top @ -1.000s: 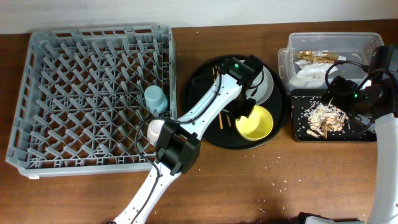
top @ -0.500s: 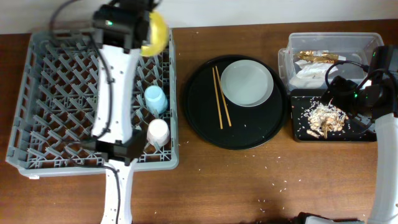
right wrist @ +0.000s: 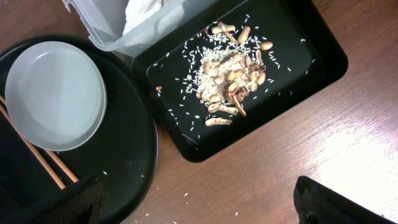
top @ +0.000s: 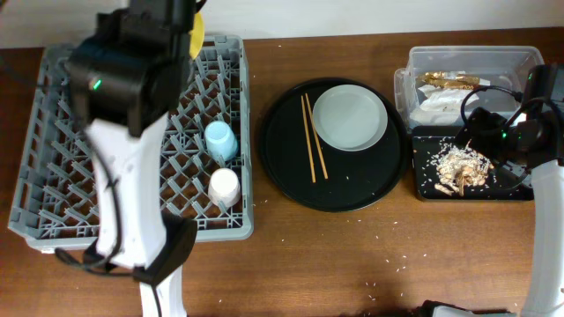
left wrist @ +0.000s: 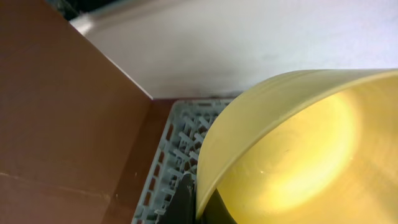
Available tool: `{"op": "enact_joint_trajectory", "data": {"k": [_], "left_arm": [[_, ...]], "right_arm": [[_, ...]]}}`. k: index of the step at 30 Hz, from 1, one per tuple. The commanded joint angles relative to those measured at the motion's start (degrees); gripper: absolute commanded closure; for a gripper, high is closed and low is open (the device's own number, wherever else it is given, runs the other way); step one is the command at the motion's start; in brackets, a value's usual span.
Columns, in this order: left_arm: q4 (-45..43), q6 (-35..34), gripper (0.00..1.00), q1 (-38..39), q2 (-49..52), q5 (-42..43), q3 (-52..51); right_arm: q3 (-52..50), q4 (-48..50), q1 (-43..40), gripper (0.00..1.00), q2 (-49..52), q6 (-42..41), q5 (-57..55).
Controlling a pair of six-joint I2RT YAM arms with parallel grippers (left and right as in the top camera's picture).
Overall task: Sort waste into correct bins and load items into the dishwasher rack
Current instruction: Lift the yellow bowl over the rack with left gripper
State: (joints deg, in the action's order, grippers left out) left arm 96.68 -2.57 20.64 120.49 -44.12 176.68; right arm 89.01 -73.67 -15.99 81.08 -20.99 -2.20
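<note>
My left gripper [left wrist: 202, 204] is shut on the rim of the yellow bowl [left wrist: 298, 149], held tilted above the far edge of the grey dishwasher rack [top: 53, 176]. Overhead, only a sliver of the bowl [top: 199, 31] shows past the raised arm. A blue cup [top: 220, 139] and a white cup [top: 224, 185] sit in the rack. The grey-green plate [top: 350, 117] and the chopsticks [top: 311, 136] lie on the round black tray. My right gripper [right wrist: 199, 205] is open and empty over the shallow black tray [top: 423, 189] holding food scraps [top: 458, 165].
The clear tub [top: 467, 55] at the far right holds the gold wrapper [top: 449, 81] and white napkins [top: 432, 101]. The large round black tray [top: 282, 167] stands between rack and bins. Rice grains are scattered on the wooden table [top: 370, 264]. A white wall lies behind the rack.
My left arm carried the yellow bowl from the round black tray to the rack's far edge, then rose higher there. The right arm has not moved.
</note>
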Motion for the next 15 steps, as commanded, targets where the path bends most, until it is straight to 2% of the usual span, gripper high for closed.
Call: {"op": "enact_joint_trajectory", "data": {"k": [1,3,6,9,11,13,15], "left_arm": [[0.0,0.5,0.99,6.7,-5.9,-2.5,0.3],[0.0,-1.0,0.99,12.1,-11.3,-2.6,-1.7],[0.0,-6.0,0.99,15.5,-18.4,-2.0,-11.4],[0.0,-13.8,0.99,14.9,-27.1,-3.3,-30.6],[0.0,-21.6,0.99,13.1,-30.6,-11.6,-42.2],[-2.9,-25.5,0.99,11.3,-30.8,-20.6,-48.4],[-15.8,-25.2,0.99,8.6,-29.3,-30.8,-56.9]], "right_arm": [[-0.1,-0.1,-0.2,0.02,0.0,-0.5,-1.1],[-0.1,-0.1,-0.2,0.01,0.0,-0.5,-1.1],[-0.1,-0.1,-0.2,0.01,0.0,-0.5,-1.1],[-0.1,-0.1,-0.2,0.02,0.0,-0.5,-1.1],[-0.1,-0.1,-0.2,0.01,0.0,-0.5,-1.1],[-0.1,-0.1,-0.2,0.01,0.0,-0.5,-1.1],[-0.1,-0.1,-0.2,0.01,0.0,-0.5,-1.1]]}}
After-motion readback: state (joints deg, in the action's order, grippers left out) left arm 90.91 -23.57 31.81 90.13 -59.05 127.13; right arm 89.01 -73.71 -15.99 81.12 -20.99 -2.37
